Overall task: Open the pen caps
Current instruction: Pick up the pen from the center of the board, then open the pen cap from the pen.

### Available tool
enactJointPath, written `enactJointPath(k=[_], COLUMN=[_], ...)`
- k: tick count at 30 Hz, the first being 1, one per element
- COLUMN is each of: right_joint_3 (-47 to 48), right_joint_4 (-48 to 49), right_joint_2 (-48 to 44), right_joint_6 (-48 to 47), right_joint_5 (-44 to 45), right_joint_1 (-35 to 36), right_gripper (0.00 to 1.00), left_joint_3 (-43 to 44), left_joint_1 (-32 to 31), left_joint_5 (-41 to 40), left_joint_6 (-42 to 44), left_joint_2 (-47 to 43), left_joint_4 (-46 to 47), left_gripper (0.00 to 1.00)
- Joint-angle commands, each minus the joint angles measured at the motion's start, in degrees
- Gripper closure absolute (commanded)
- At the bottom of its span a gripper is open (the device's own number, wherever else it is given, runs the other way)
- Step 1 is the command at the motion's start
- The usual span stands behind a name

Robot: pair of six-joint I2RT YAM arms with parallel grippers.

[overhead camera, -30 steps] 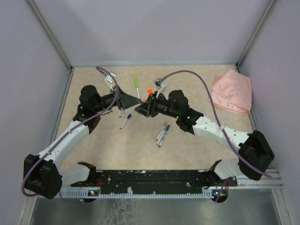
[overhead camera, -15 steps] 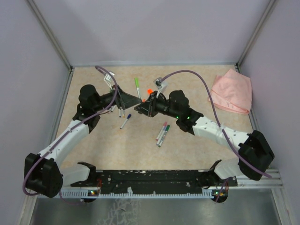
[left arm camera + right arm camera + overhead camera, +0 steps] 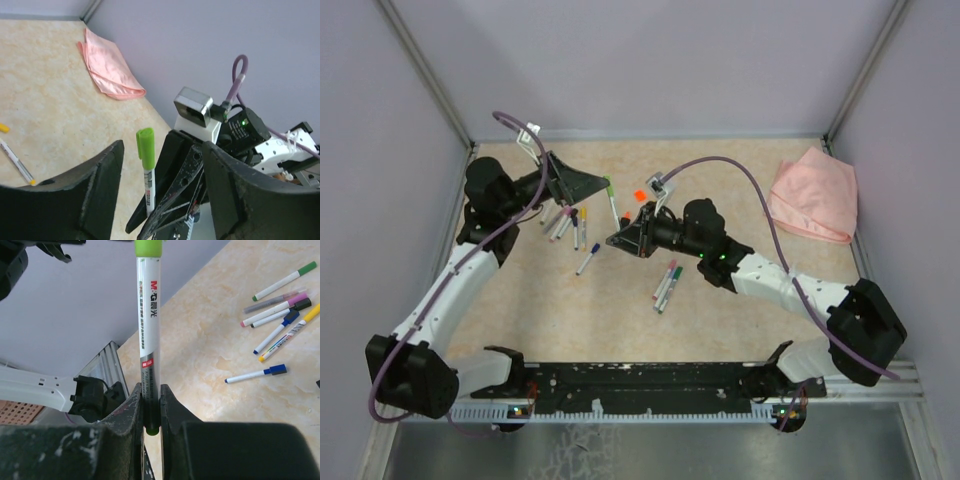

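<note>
Pen (image 3: 149,315), white-barrelled, is clenched at its lower end in the right claw (image 3: 150,407), whose jaws are closed tight on the barrel. The green cap (image 3: 149,247) is seated on the pen's free end, which points toward the left arm.

The left claw (image 3: 162,150) is released. Its fingers (image 3: 100,175) stand wide, one on each side of the green cap, touching neither cap nor barrel.

In the top view the two claws meet above the far middle of the desk (image 3: 570,320), with the left claw to the far left of the right one.

Other pens (image 3: 565,222) lie in a cluster on the desk under the left claw, carrying caps (image 3: 298,298) in mixed colours. A single blue-capped pen (image 3: 587,259) lies just near of the cluster. Three more pens (image 3: 666,283) lie side by side beside the right arm.

A pink cloth (image 3: 815,195) lies folded in the far right corner.
</note>
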Motion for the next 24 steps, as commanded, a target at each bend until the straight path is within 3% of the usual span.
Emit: enactJointPath(k=[1, 4, 14, 16, 21, 22, 24], right_joint_3=[0.5, 0.5, 1.6, 2.1, 3.1, 3.2, 3.3], right_joint_4=[4.7, 5.0, 5.1, 5.0, 4.2, 4.1, 4.0], right_joint_2=[-2.0, -1.9, -0.1, 0.5, 1.4, 1.4, 1.2], right_joint_6=[-0.4, -0.2, 0.3, 0.3, 0.2, 0.2, 0.3], right_joint_5=[-1.1, -1.4, -2.9, -3.4, -3.8, -3.8, -3.4], right_joint_1=[0.3, 0.3, 0.3, 0.3, 0.3, 0.3, 0.3], right_gripper=[1.00, 1.00, 1.00, 1.00, 1.00, 1.00, 0.83], left_joint_3=[5.2, 5.4, 6.5, 6.6, 6.7, 6.7, 5.9], left_joint_1=[-0.3, -0.8, -2.6, -2.7, -2.8, -2.8, -2.8], left_joint_5=[-3.6, -3.9, -2.6, -2.2, -1.7, -1.2, -0.3], left_joint_6=[5.0, 4.9, 4.2, 3.9, 4.1, 4.3, 4.5], left_joint_2=[0.7, 1.4, 3.4, 3.7, 4.1, 4.1, 4.0], left_joint_4=[-9.6, -10.7, -10.1, -9.6, -9.4, -9.2, -8.4], left_gripper=[0.33, 0.40, 0.48, 0.57, 0.98, 1.00, 1.00])
